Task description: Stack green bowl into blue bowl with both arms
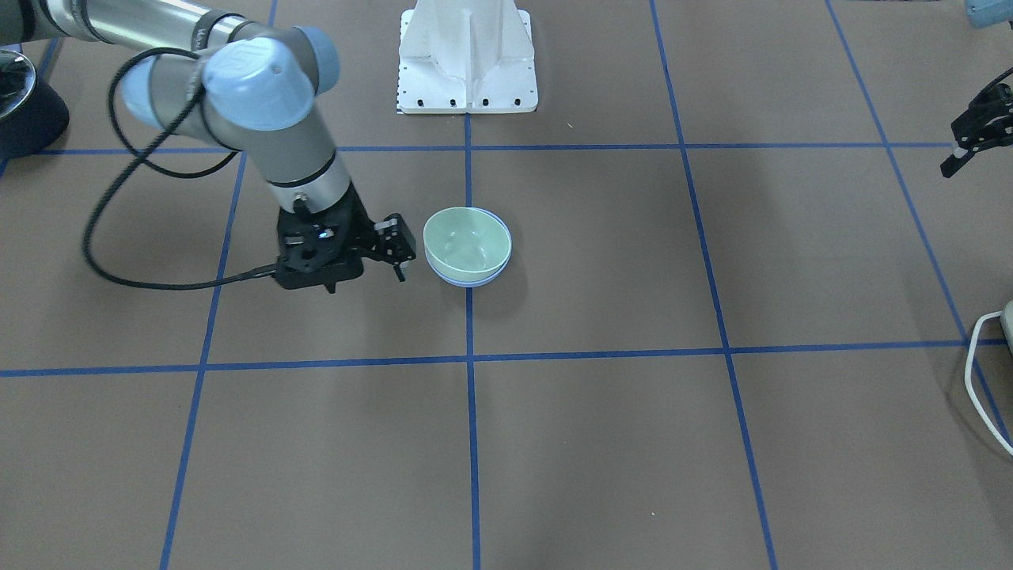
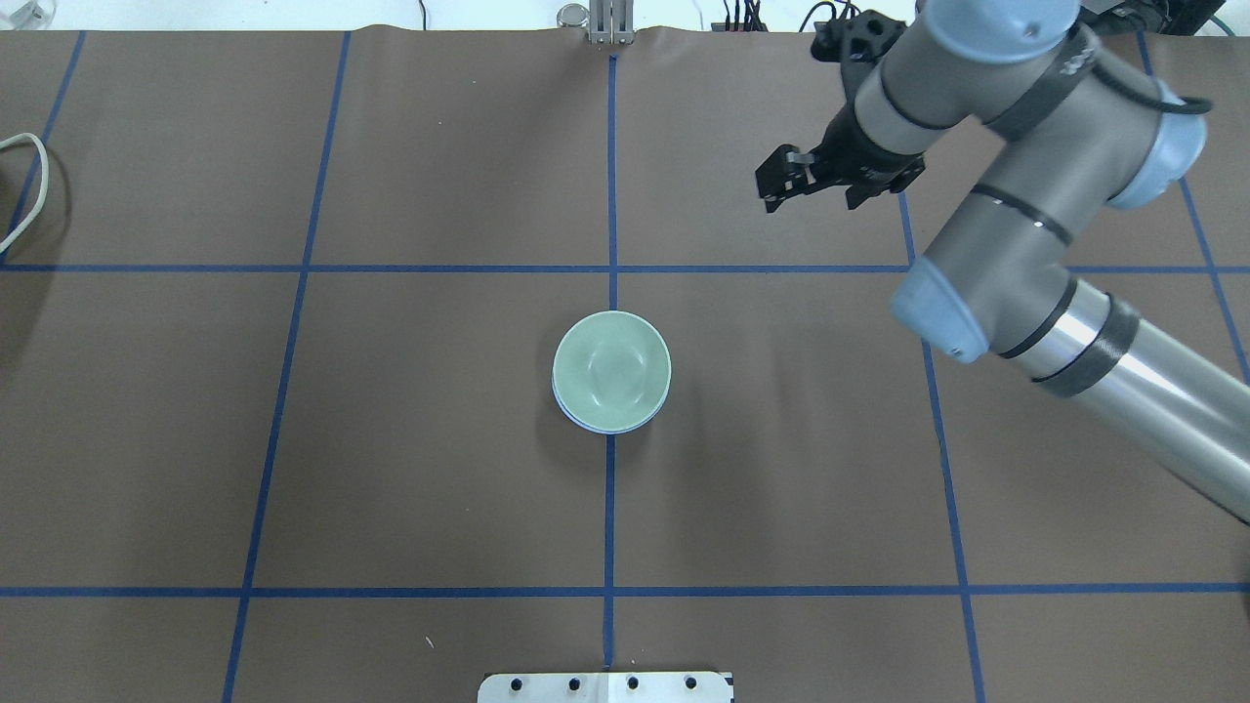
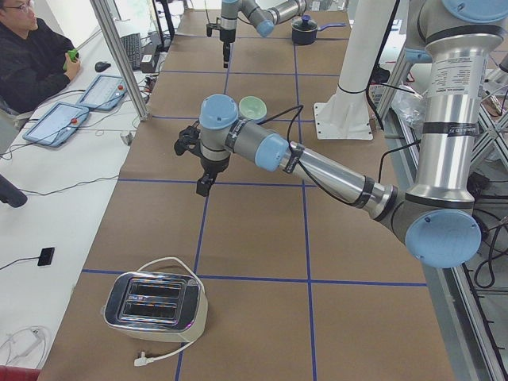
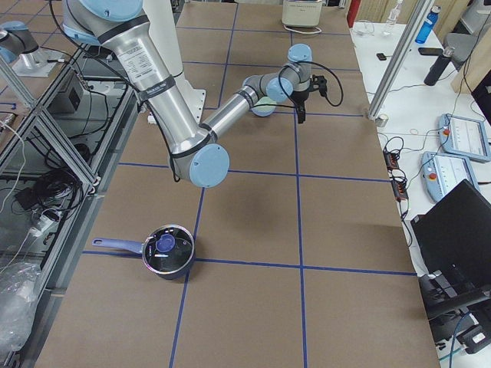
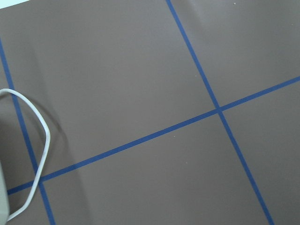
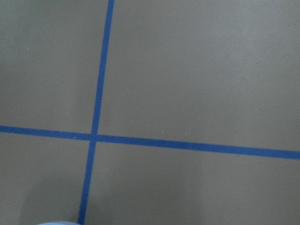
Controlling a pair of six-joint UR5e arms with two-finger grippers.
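The green bowl (image 1: 467, 241) sits nested inside the blue bowl (image 1: 468, 281) at the table's middle; only a thin blue rim shows under it. The pair also shows in the overhead view: green bowl (image 2: 611, 369), blue bowl rim (image 2: 584, 421). My right gripper (image 1: 366, 281) is open and empty, just beside the bowls and apart from them; in the overhead view it (image 2: 811, 203) hangs above the table. My left gripper (image 1: 954, 162) is far off at the table's end, partly cut by the frame edge; it is open.
A white pedestal (image 1: 467, 63) stands at the robot's base. A silver toaster (image 3: 155, 305) with a white cord (image 2: 29, 186) is at the left end. A dark pot with a lid (image 4: 165, 249) is at the right end. Blue tape lines mark the brown table.
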